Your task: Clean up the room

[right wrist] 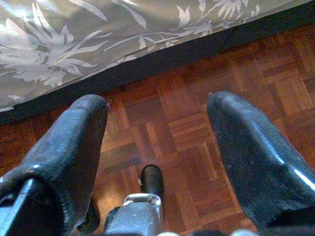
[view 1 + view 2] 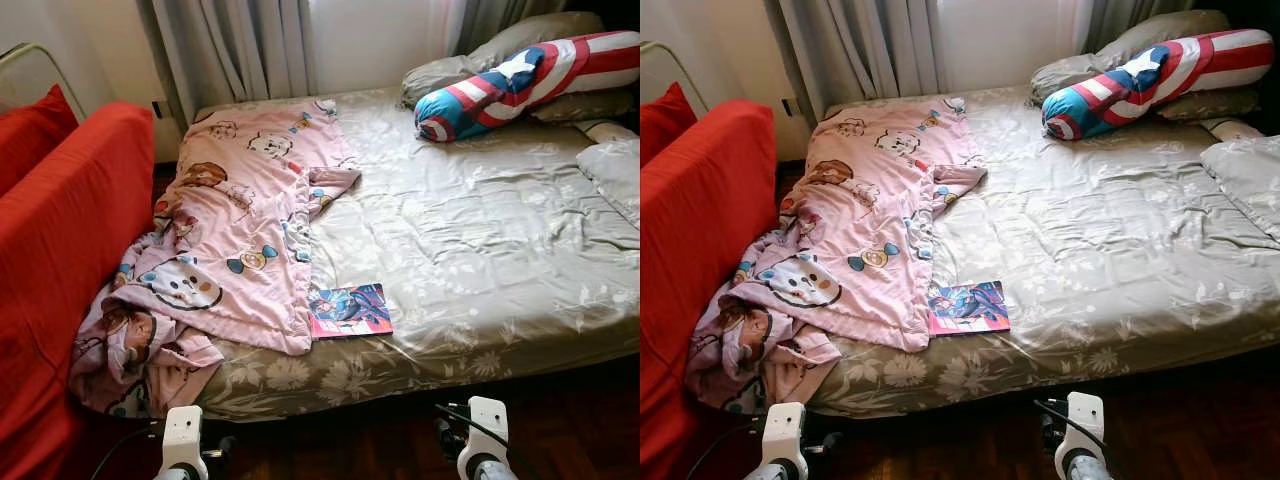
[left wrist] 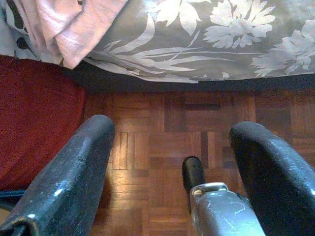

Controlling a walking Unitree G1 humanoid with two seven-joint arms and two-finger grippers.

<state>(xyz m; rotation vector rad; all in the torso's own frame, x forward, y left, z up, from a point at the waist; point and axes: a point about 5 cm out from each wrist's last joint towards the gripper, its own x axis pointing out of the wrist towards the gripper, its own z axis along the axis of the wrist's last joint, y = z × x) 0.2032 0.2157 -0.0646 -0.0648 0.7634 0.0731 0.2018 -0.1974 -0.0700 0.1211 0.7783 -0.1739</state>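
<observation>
Hanging low, both hands spread: left hand (image 3: 170, 162), right hand (image 1: 157, 147).

Grey curtains (image 2: 235, 45) hang behind the bed, above dark parquet floor (image 1: 197, 147)

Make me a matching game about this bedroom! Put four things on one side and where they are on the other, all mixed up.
Things:
1. pink cartoon blanket
2. comic book
3. striped bolster
4. red sofa

Places:
A. at the head of the bed, against the grey pillows
B. standing beside the bed on the robot's left
C. flat on the sheet near the bed's front edge
D. spread over the bed's left part, one end hanging off the front corner

Right pairs: 1-D, 2-C, 3-A, 4-B
</observation>
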